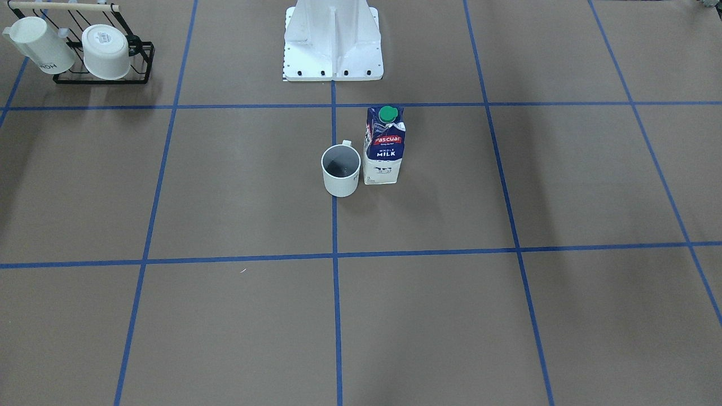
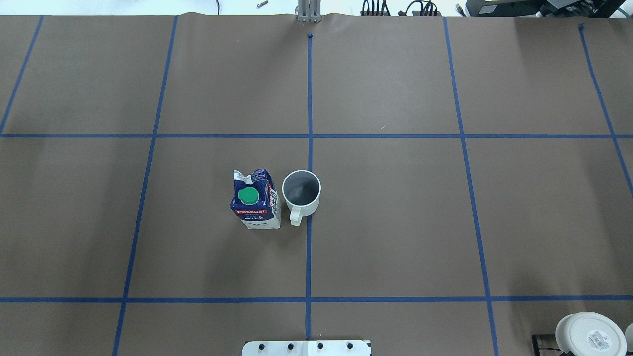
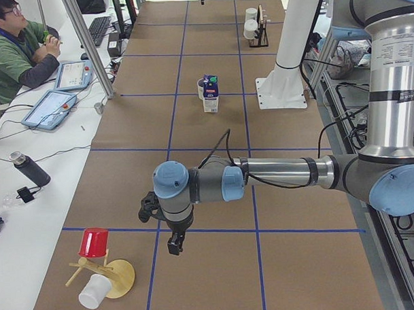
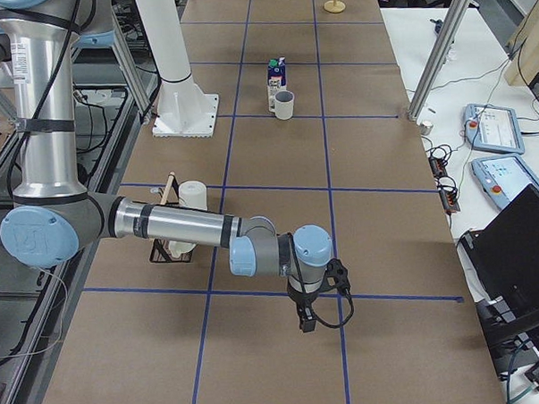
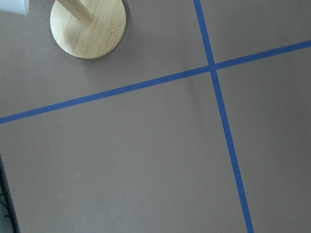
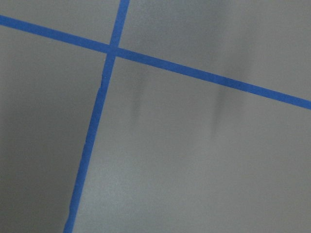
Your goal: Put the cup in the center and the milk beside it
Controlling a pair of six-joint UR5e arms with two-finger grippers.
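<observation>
The small white cup (image 1: 340, 171) stands upright on the middle blue tape line (image 1: 334, 225) at the center of the brown surface; it also shows in the overhead view (image 2: 301, 190). The milk carton (image 1: 384, 146) stands upright right beside it, close but apart, also seen from overhead (image 2: 255, 200). Both arms are far from them. My left gripper (image 3: 175, 246) hangs near the table's left end, and my right gripper (image 4: 306, 324) near the right end. Neither holds anything; I cannot tell whether they are open or shut.
A black wire rack (image 1: 101, 56) with two other white cups stands by the right end. A wooden stand (image 3: 106, 274) with a red cup and a white cup lies at the left end. The white robot base (image 1: 333, 39) stands behind the cup. An operator (image 3: 13, 53) sits at a side desk.
</observation>
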